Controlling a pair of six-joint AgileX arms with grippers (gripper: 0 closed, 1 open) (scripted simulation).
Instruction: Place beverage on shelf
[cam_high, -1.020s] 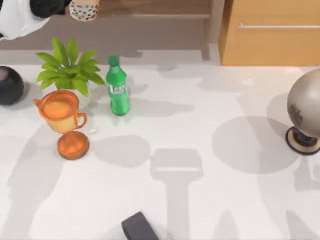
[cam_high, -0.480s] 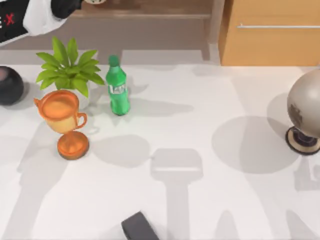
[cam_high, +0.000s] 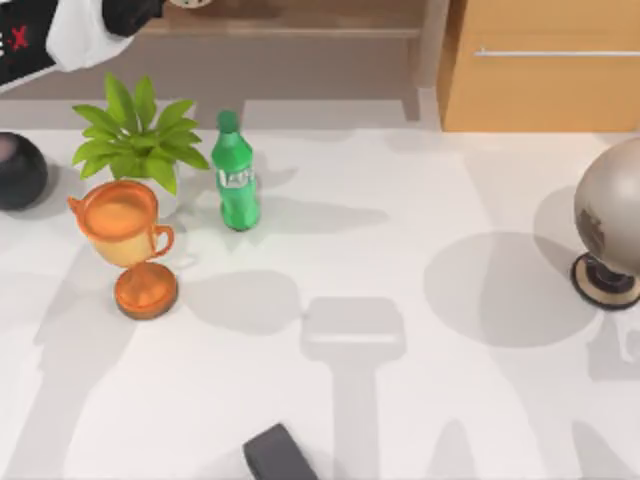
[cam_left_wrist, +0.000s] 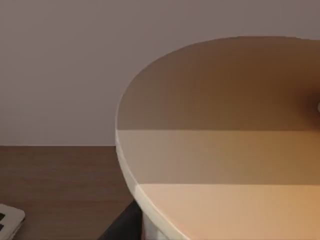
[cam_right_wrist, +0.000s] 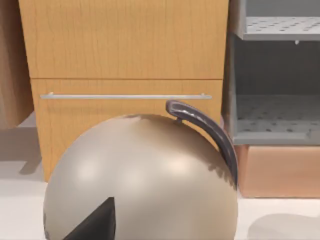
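Note:
The beverage (cam_high: 190, 3) shows as a spotted cup base at the top edge of the top view, over the left part of the light-brown wooden shelf (cam_high: 300, 20). In the left wrist view its peach-orange body (cam_left_wrist: 225, 160) looms very close, above the brown board of the shelf (cam_left_wrist: 55, 190). My left arm (cam_high: 60, 30) reaches in from the top-left corner, and its gripper holds the cup. One dark finger (cam_left_wrist: 125, 227) lies against the cup's side.
A leafy plant (cam_high: 135, 135), an orange trophy cup (cam_high: 125, 240), a green soda bottle (cam_high: 235, 180) and a black ball (cam_high: 15, 170) stand at the left. A grey sphere (cam_high: 615, 215) on a stand sits at the right. An orange-tan cabinet (cam_high: 540, 65) is back right.
The left arm carried the beverage farther back over the shelf, so less of the cup shows. It has barely moved in the last half second.

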